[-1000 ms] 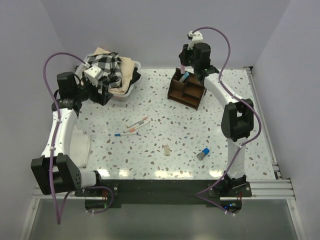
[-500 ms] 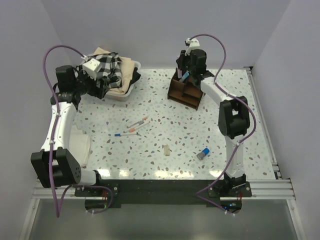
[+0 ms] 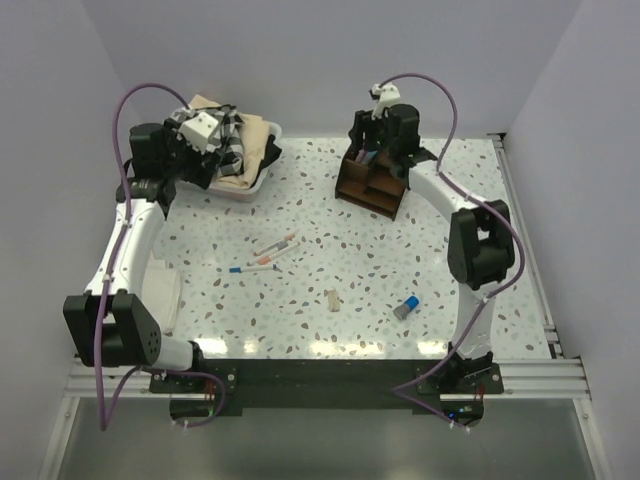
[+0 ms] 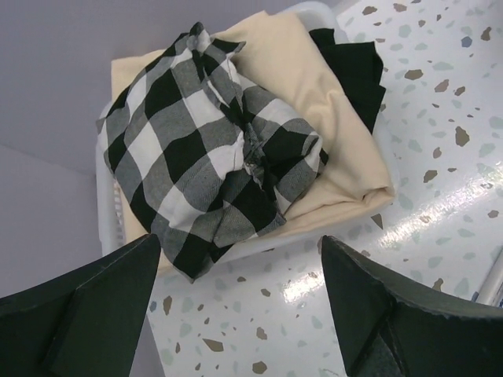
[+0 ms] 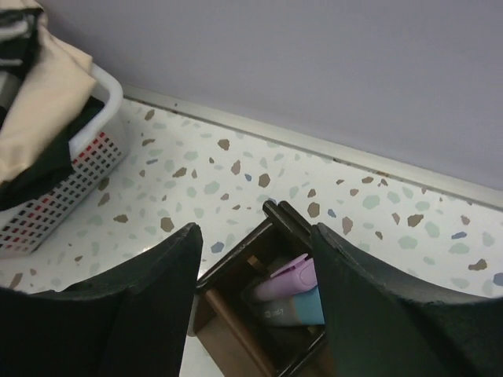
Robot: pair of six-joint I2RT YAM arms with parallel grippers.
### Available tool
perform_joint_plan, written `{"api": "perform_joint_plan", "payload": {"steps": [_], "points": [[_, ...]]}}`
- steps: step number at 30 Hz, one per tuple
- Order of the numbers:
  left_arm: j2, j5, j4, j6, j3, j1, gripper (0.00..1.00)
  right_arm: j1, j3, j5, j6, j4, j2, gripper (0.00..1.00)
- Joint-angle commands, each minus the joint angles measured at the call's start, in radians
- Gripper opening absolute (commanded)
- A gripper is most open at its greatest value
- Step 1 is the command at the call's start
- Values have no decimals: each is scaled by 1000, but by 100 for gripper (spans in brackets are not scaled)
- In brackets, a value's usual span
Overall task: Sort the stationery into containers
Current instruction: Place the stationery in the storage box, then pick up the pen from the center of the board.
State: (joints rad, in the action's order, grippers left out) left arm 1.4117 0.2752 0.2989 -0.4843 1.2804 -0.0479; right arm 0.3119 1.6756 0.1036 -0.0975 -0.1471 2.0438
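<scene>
**Both Claws Gape**

The right claw (image 5: 255,236), wide and empty, hangs above the far wooden organizer (image 3: 372,183) holding a pink marker (image 5: 292,279) and a blue marker (image 5: 302,308). The left claw (image 4: 240,259), wide, hovers over checked cloth (image 4: 212,157). Pens (image 3: 272,250), eraser stub (image 3: 332,299) and cylinder (image 3: 406,307) lie on the counter (image 3: 350,250).

In the top view the organizer (image 3: 372,188) stands upper centre-right and the tub (image 3: 262,178) of cloths (image 3: 250,140) upper left. My right gripper (image 5: 255,236) hangs above the organizer — two markers (image 5: 292,292) lie in its uppermost compartment. My left gripper (image 4: 242,251) hangs over the tub's near edge. On the table (image 3: 330,225), the pens (image 3: 270,252) lie mid-frame; lower right of them lies the stub (image 3: 332,299), and right of that the cylinder (image 3: 406,307).
</scene>
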Motion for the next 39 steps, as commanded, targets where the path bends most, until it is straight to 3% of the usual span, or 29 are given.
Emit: {"api": "perform_joint_plan", "payload": {"steps": [1,6,11,15,19,23,29,32,33,36,39], "points": [[-19,129,-23,-78,53,22,89,-4,-11,10,28,14,-195,62],[-31,278,296,-325,37,140,89,-4,-91,30,47,124,-336,66],[7,254,572,-442,-26,345,83,-7,-160,136,91,314,-447,75],[41,182,626,-490,-81,459,76,-5,-264,157,174,376,-549,85],[102,122,629,-501,-107,464,60,-7,-310,166,212,392,-606,88],[136,39,632,-516,-136,462,55,-7,-330,196,246,425,-631,88],[107,22,631,-499,-174,384,57,-4,-340,301,394,545,-620,87],[76,70,626,-467,-135,248,59,30,-283,373,543,715,-547,86],[67,129,623,-450,-116,133,60,44,-236,386,576,756,-524,86],[26,223,596,-377,-61,-69,64,133,-119,403,715,918,-407,84],[-48,284,510,-255,-69,-174,67,258,-3,375,826,1030,-268,83]]}}
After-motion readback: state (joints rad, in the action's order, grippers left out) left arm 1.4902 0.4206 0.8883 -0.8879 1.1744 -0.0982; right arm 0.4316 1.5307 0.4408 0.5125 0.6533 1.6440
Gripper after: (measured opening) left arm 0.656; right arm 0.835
